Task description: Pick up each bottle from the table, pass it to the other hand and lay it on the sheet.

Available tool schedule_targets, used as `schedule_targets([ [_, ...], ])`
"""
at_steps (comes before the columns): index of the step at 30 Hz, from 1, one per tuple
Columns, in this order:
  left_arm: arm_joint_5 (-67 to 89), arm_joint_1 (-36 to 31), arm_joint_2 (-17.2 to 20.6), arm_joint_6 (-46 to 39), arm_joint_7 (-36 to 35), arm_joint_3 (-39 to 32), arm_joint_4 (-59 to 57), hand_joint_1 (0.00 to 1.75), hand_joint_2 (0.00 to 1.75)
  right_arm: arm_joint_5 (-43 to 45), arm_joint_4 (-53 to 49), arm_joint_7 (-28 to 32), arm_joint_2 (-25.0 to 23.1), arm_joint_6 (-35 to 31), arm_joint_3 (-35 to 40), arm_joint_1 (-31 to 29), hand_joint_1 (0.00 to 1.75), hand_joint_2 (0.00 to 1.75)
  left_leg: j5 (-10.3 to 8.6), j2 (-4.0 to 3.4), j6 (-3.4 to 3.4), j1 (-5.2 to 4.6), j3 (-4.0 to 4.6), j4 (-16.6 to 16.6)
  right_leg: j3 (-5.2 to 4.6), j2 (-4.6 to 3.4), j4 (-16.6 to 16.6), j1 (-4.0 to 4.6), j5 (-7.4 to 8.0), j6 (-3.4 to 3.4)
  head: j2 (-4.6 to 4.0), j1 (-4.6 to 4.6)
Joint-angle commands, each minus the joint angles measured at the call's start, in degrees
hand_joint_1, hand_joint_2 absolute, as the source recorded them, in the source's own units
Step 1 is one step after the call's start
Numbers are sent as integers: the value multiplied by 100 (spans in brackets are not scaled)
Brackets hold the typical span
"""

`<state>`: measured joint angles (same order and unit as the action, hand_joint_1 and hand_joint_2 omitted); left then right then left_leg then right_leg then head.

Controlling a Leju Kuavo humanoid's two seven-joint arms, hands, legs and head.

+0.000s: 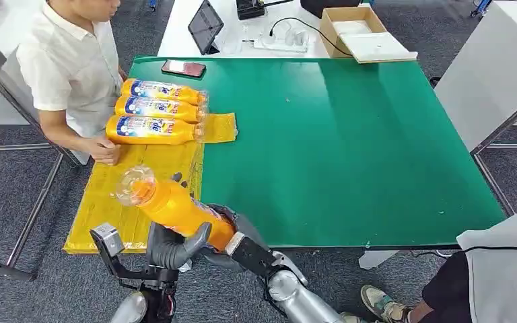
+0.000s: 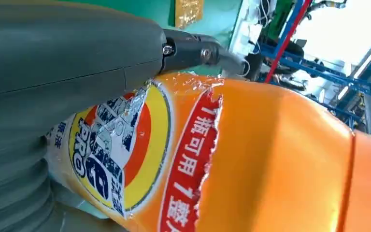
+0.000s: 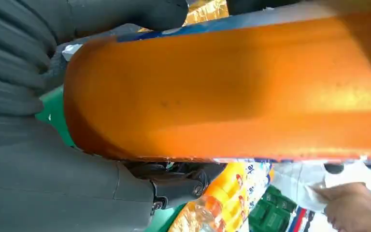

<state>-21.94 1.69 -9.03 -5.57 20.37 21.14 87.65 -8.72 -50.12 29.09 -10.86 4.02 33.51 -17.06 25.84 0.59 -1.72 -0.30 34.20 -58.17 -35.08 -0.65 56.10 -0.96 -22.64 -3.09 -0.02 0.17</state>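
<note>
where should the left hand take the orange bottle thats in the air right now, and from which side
Around the labelled middle of the orange bottle, from underneath. The bottle tilts with its clear cap up and away toward the yellow sheet, and the right hand holds its base end, so the mid-body is the stretch for the left hand. The left hand already cups it there.

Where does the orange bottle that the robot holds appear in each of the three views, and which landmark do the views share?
Head view: the held orange bottle is low and left of centre, over the yellow sheet's edge.
Left wrist view: its labelled body fills the middle and right.
Right wrist view: its plain side spans the upper half.
Shared landmark: the green table.
</note>
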Motion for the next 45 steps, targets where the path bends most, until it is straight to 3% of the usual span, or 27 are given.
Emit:
schedule_targets([
  [1,-771,-81,45,420,-453,12,-295,175,175,-82,354,164,-70,-160,472,67,0,175,5,-1,10,6,-23,8,24,7,-8,7,-6,11,0,0],
  [23,-398,-214,200,-28,-350,-368,-611,175,175,-61,-184,290,-2,-340,360,318,0,175,7,-2,12,7,-24,7,25,9,-6,8,-9,13,0,2],
  [27,668,-325,383,-716,-104,-474,-712,175,175,-43,-438,355,40,-647,160,471,0,175,3,-3,11,4,-18,8,17,6,-5,5,-5,12,0,2],
  [31,3497,-468,668,-2184,279,-546,-753,175,175,-234,-819,526,169,-1020,-161,734,0,175,3,9,15,6,-28,11,29,20,-7,8,-10,17,0,2],
  [37,5131,-668,933,-1967,-245,-640,-430,175,175,-377,-1292,519,203,-1080,-651,1007,0,175,4,13,11,9,-13,2,17,22,-1,10,-10,13,0,0],
  [41,6451,-1487,1087,-1882,-934,-539,-1456,175,175,-505,-1079,522,122,-982,-690,953,0,175,-4,17,9,5,-8,4,13,26,-2,6,-5,11,0,2],
  [45,6580,-2219,1125,-1604,-1125,-597,-2675,175,175,-537,-862,532,54,-893,-643,863,0,175,-7,19,16,8,-25,13,28,29,-7,9,-4,19,0,2],
])
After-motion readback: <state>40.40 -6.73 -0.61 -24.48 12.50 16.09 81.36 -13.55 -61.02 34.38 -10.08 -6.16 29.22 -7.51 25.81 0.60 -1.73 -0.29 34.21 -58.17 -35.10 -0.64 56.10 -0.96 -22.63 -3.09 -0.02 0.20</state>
